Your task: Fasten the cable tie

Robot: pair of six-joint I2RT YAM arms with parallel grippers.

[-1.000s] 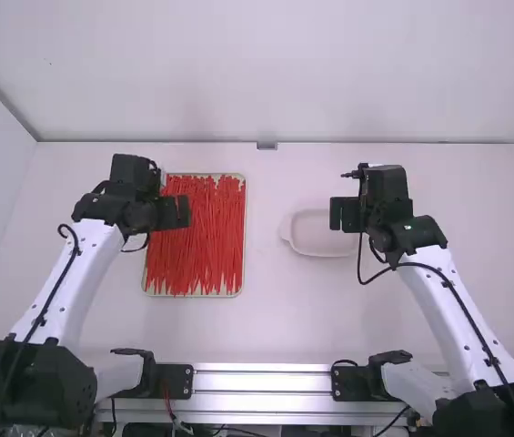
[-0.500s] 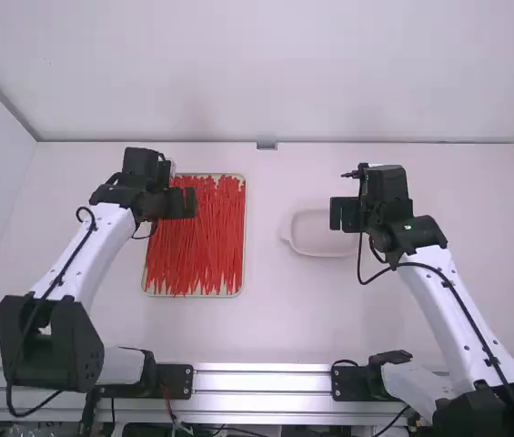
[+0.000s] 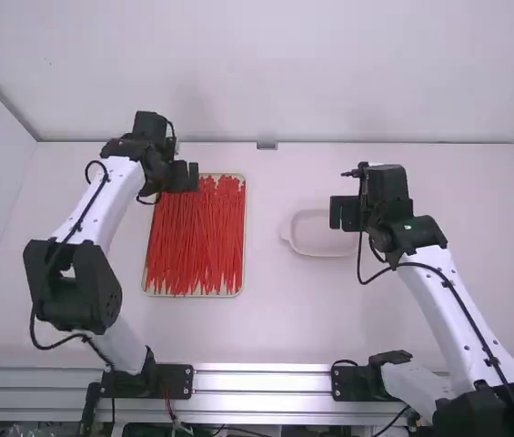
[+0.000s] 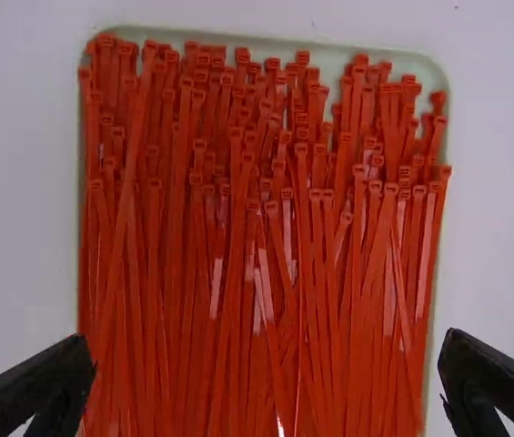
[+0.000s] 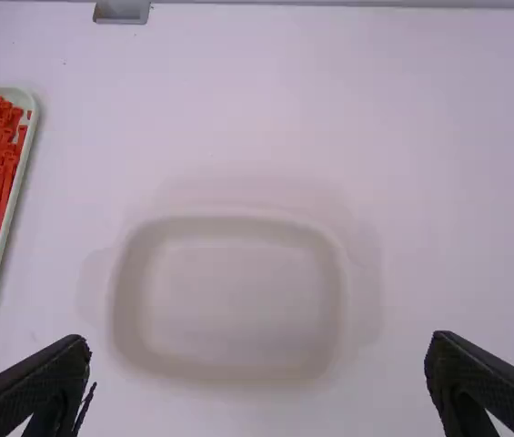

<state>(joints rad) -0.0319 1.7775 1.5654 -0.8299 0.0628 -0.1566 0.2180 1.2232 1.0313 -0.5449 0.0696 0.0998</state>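
A pale green tray (image 3: 240, 233) on the left half of the table holds a thick pile of red cable ties (image 3: 196, 235), all laid lengthwise. My left gripper (image 3: 184, 177) hovers over the tray's far left corner, open, with nothing between its fingers. In the left wrist view the red cable ties (image 4: 257, 255) fan out across the tray (image 4: 329, 56), and my left gripper (image 4: 266, 387) straddles them with fingers far apart. My right gripper (image 3: 340, 212) hangs over the white dish (image 3: 316, 235), open and holding nothing. The right wrist view has the dish (image 5: 231, 296) between my right gripper's (image 5: 261, 382) spread fingers.
A small grey bracket (image 3: 267, 145) sits at the table's far edge, also visible as the bracket (image 5: 121, 12) in the right wrist view. White walls close the table at the back and left. Bare white tabletop lies in front of the tray and dish.
My left arm has swung away from the camera, carrying its gripper from the tray's left middle to the far left corner. The right arm has stayed still.
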